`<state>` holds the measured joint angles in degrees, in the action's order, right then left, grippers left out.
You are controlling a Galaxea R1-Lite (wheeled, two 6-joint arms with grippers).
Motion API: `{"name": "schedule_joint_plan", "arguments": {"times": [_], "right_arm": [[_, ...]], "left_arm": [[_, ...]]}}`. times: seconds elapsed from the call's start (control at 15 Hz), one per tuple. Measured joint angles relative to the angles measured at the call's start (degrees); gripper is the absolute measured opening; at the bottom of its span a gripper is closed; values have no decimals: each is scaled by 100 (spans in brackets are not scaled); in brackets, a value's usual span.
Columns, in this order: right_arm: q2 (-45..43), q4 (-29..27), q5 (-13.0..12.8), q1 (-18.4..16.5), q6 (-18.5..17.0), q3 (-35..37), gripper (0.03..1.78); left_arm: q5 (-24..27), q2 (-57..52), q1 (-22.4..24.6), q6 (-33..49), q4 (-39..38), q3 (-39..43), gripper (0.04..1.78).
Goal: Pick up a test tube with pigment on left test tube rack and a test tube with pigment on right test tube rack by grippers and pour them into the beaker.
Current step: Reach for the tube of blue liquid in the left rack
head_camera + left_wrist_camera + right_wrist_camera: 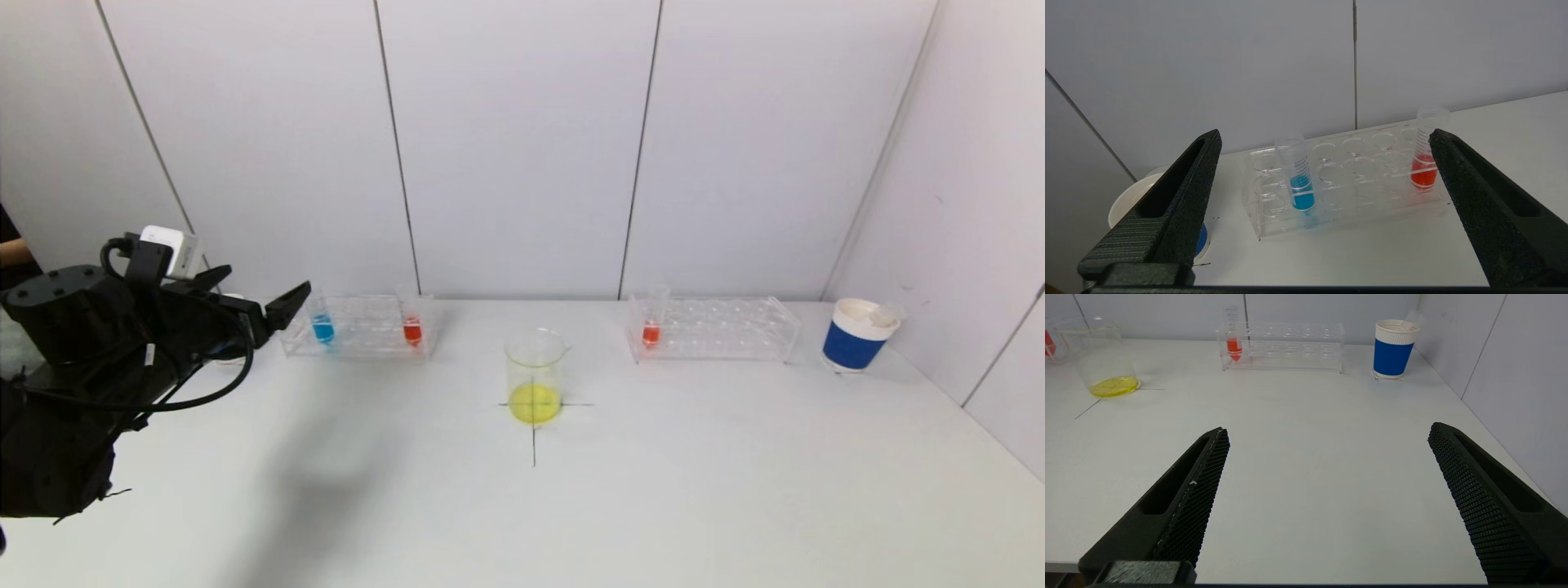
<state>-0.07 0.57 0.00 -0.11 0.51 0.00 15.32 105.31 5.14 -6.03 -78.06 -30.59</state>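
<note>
Progress was slight: no tube had been lifted, though the beaker (535, 377) already held a shallow yellow pool over the cross mark on the table (653, 490).

Left gripper (1325, 141) hung with its fingers spread wide and nothing between them, raised just short of the left rack (1343, 188). Straight ahead of its gap stood the blue tube (1298, 175) near the rack's end, and the red tube (1425, 155) stood ahead of its other finger, at the far end. Both sat upright in their holes. A paper cup (1133, 200) stood beyond the blue end.

Right gripper (1329, 430) was equally wide and empty, high over the near table. Well ahead of it sat the right rack (1284, 347) with 1 orange-red tube (1233, 345) at its end, and a blue cup (1394, 349) beyond it.

What was left, by my judgement: 2 grasps, 2 lifts and 2 pours.
</note>
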Motion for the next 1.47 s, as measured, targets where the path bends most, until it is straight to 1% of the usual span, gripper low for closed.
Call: {"name": "schedule_joint_plan", "arguments": {"times": [0.13, 0.33, 0.6, 1.0, 1.47], "right_arm": [[0, 0, 0, 0, 0, 0, 177], [0, 2, 0, -2, 0, 0, 177], [0, 2, 0, 0, 0, 0, 177], [0, 2, 0, 0, -2, 0, 177], [0, 2, 0, -2, 0, 0, 177]], "left_arm": [[71, 577, 39, -16, -551, -26, 177], [110, 1230, 52, -16, -887, -160, 177], [124, 1808, 55, -18, -909, -445, 177], [145, 2266, 55, -18, -912, -1031, 177], [146, 2594, 78, -16, -557, -1713, 177]]}}
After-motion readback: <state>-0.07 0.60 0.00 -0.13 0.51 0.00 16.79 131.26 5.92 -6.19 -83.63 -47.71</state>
